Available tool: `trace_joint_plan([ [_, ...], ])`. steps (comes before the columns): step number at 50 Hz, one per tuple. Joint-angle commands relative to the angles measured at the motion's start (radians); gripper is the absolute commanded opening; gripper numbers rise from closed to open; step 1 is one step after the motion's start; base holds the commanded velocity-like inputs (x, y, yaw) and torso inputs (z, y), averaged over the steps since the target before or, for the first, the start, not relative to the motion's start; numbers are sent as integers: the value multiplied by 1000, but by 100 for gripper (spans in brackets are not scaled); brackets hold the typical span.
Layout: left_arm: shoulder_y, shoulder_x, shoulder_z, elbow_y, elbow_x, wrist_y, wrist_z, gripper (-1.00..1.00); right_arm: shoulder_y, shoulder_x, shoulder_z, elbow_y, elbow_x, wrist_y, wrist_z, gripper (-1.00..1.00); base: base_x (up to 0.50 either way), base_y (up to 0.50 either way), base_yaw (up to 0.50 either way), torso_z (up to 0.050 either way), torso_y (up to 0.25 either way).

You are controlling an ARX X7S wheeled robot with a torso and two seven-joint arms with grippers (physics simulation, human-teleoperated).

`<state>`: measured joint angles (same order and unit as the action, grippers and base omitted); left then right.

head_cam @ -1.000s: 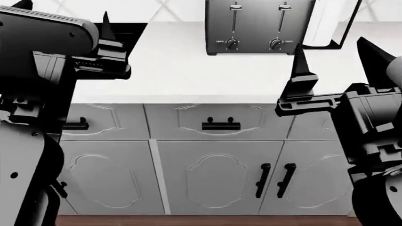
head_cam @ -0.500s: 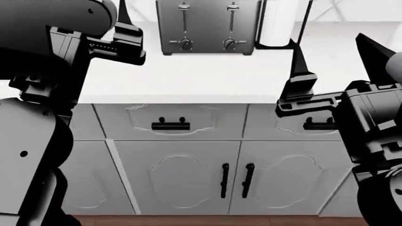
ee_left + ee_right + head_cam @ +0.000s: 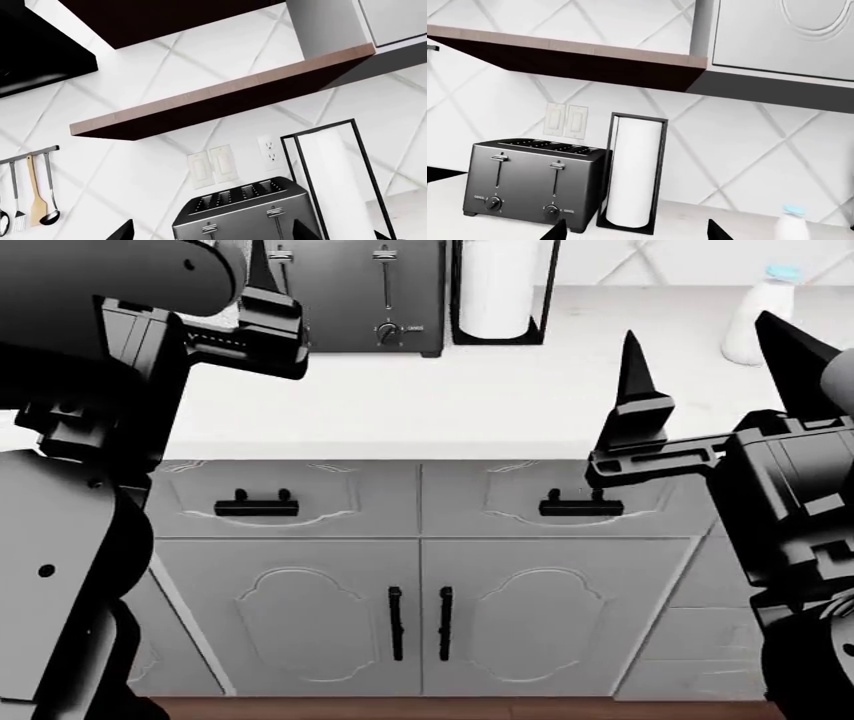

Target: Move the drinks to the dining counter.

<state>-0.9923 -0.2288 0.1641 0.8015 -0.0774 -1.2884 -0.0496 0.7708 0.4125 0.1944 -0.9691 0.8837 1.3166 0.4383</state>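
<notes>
The white milk bottle (image 3: 755,322) with a light-blue cap stands at the far right of the white counter with the toaster; the right wrist view shows the milk bottle (image 3: 791,226) too, right of the paper towel roll. The soda can and the dining counter are out of view. My right gripper (image 3: 701,340) hovers open over the counter's front edge, nearer than the bottle and left of it, holding nothing. My left gripper (image 3: 220,280) is raised at the left in front of the toaster, open and empty. The wrist views show each gripper, left (image 3: 213,235) and right (image 3: 637,232), with black tips far apart.
A black toaster (image 3: 354,295) and a paper towel roll in a black stand (image 3: 501,290) sit at the back of the counter (image 3: 441,405). Grey drawers and cabinet doors (image 3: 414,620) are below. A wooden shelf (image 3: 560,55) and hanging utensils (image 3: 30,200) are on the tiled wall.
The head view has swung right: the toaster slid left in the picture, and the milk bottle came into view. The left gripper rose slightly at first; the right kept its pose.
</notes>
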Motion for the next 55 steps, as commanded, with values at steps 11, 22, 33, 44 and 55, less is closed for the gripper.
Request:
trace_joint_plan([
  [11,13,-6,-9,4,-7,7,-5,100,6,18,5,8,47,-1,38,100,0,-500,0,0,0],
  [22,5,-7,-4,8,-12,-2,-8,100,3,33,-9,10,48,-21,48,100,17,-500,0,0,0],
  [33,12,-8,1,-1,-16,13,-12,100,-5,59,-48,-2,24,-60,45,100,224,-500,0,0,0],
  [44,23,-11,-5,8,-20,15,-15,100,-20,68,-59,-2,30,-77,53,100,383,-478,0,0,0],
  [55,10,-17,-12,27,-27,-12,-14,100,-3,80,-54,0,67,-58,76,100,397,-469,0,0,0],
])
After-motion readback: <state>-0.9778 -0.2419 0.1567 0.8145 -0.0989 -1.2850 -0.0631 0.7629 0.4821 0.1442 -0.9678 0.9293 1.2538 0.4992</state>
